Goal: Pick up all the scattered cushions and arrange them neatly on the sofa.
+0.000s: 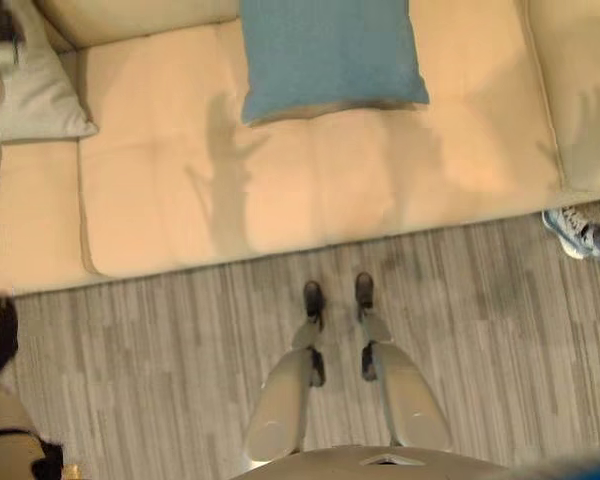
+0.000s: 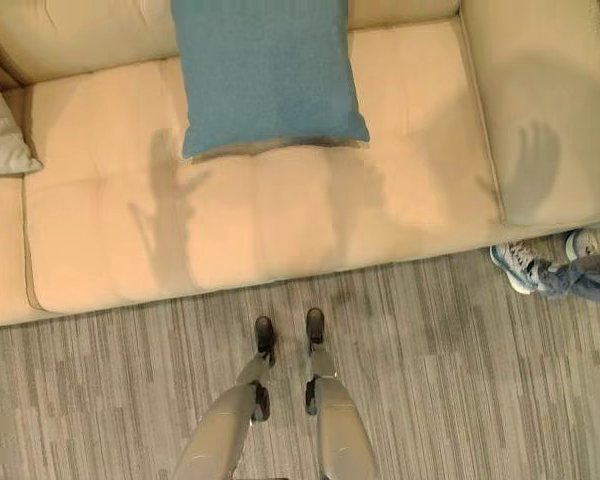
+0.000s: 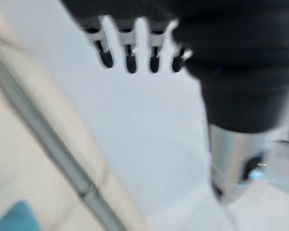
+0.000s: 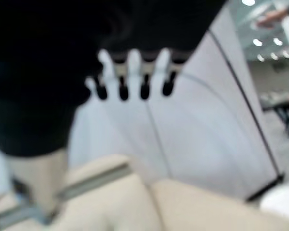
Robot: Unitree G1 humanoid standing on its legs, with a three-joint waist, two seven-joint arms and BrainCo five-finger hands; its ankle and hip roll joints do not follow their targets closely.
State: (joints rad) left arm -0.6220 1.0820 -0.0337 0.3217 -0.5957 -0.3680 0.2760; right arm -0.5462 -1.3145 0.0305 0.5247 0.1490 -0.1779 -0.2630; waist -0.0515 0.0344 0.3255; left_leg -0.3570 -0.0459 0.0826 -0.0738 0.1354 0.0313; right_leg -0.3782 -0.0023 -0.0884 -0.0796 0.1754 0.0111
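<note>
Two cushions rest on the sofa [image 1: 310, 190]: blue cushion [image 1: 325, 55] centre-far, grey cushion [image 1: 35, 90] far-left. We hold nothing; left robot hand [image 3: 135, 48] and right robot hand [image 4: 135, 72] are raised, fingers straight. We judge little remains.

Warm light, soft shadows; wrist views blurred

Beige sofa [image 2: 280, 230] seat carries blue cushion [image 2: 265, 75] at back, grey cushion [image 1: 35, 95] at left end
</note>
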